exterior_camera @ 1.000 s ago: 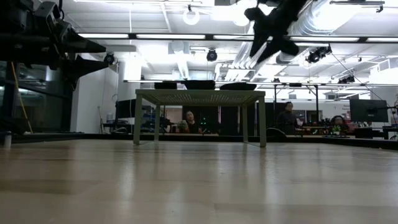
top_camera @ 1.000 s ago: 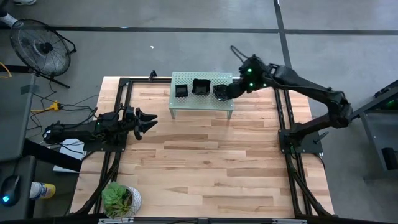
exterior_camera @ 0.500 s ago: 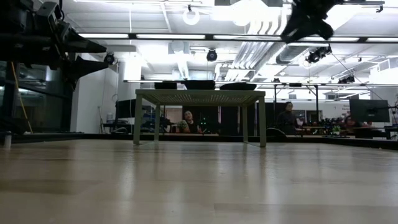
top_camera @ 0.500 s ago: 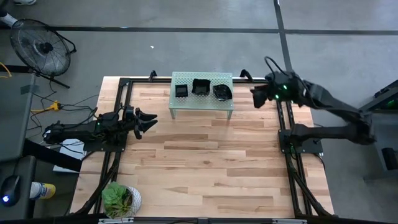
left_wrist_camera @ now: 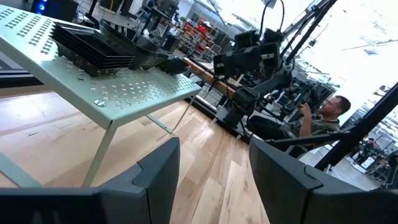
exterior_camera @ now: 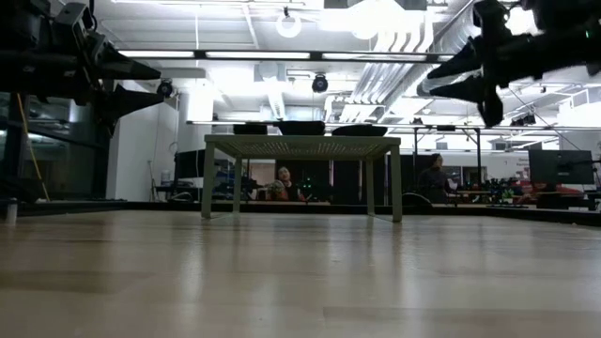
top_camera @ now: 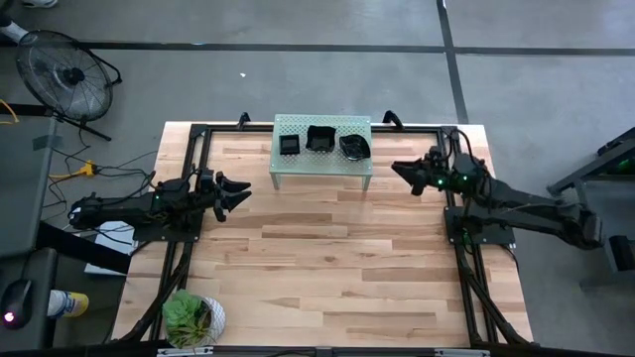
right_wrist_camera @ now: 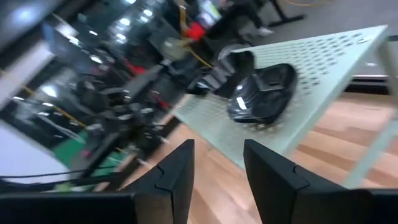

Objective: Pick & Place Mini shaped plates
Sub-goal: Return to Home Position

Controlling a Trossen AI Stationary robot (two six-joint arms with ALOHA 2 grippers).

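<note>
The mini shaped plates, glossy black, rest in three small piles [top_camera: 289, 145] [top_camera: 320, 138] [top_camera: 353, 146] on top of a pale green perforated shelf [top_camera: 321, 169] at the table's far middle. The left wrist view shows the piles [left_wrist_camera: 93, 43] from the side, and the right wrist view shows the rightmost pile [right_wrist_camera: 261, 93]. My right gripper [top_camera: 399, 171] [exterior_camera: 449, 80] [right_wrist_camera: 217, 174] hangs open and empty to the right of the shelf, pointing about level toward it. My left gripper [top_camera: 238, 191] [exterior_camera: 141, 83] [left_wrist_camera: 214, 180] waits open at the table's left, level, apart from the shelf.
A potted green plant [top_camera: 190, 317] stands at the near left corner. Black frame rails [top_camera: 458, 248] run along the table's left and right sides. A fan [top_camera: 64, 74] stands on the floor beyond the far left. People [exterior_camera: 434, 178] sit in the room behind the table.
My right gripper has drawn back from over the rightmost pile on the shelf toward the table's right edge. It has come down and tipped from slanting downward to about level. It carries nothing. The plates stay where they were.
</note>
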